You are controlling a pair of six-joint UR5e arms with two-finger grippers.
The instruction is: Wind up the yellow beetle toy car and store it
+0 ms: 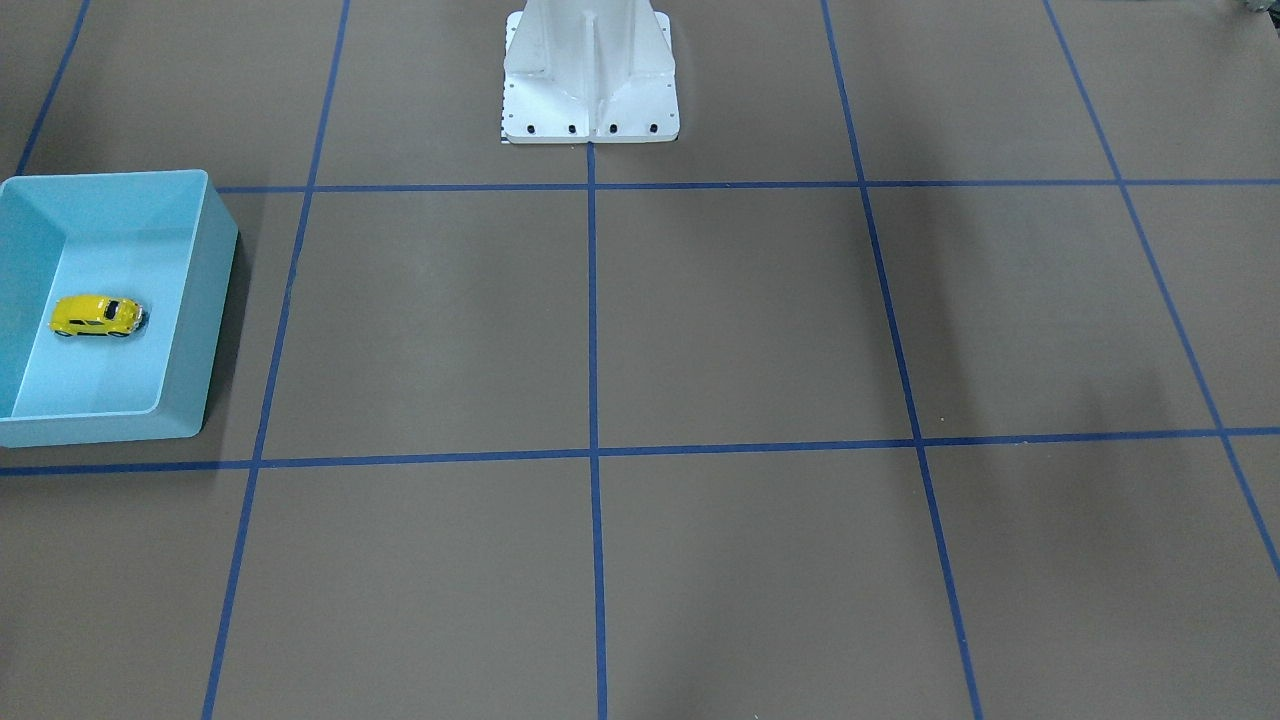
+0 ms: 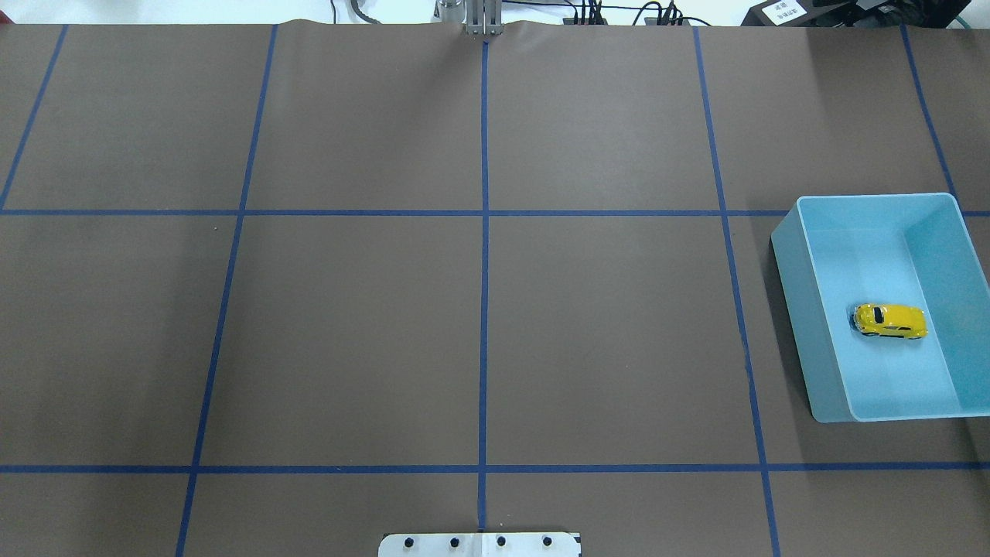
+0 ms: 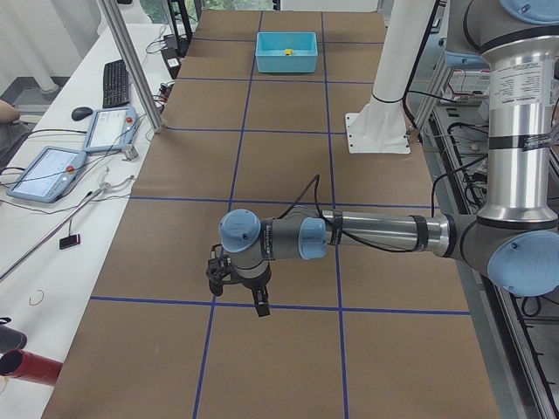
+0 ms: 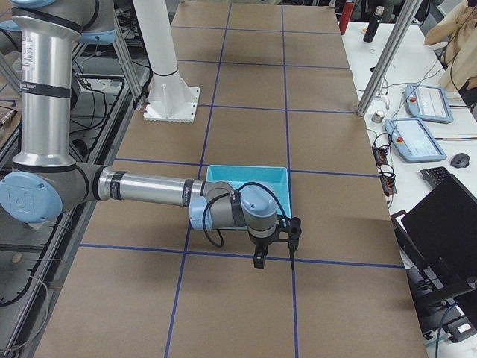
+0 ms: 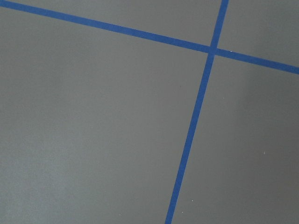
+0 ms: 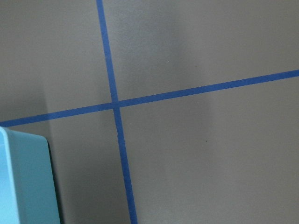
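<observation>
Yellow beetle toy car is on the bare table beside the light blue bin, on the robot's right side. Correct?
Not quite. The yellow beetle toy car is inside the light blue bin, on the bin's floor, not on the table beside it. The overhead exterior view shows this. The rest holds: it is on the robot's right side.

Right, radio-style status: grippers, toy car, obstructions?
Left gripper, right gripper: away from the car, both open. Yellow beetle toy car upright inside light blue bin. Nothing else in the bin.
</observation>
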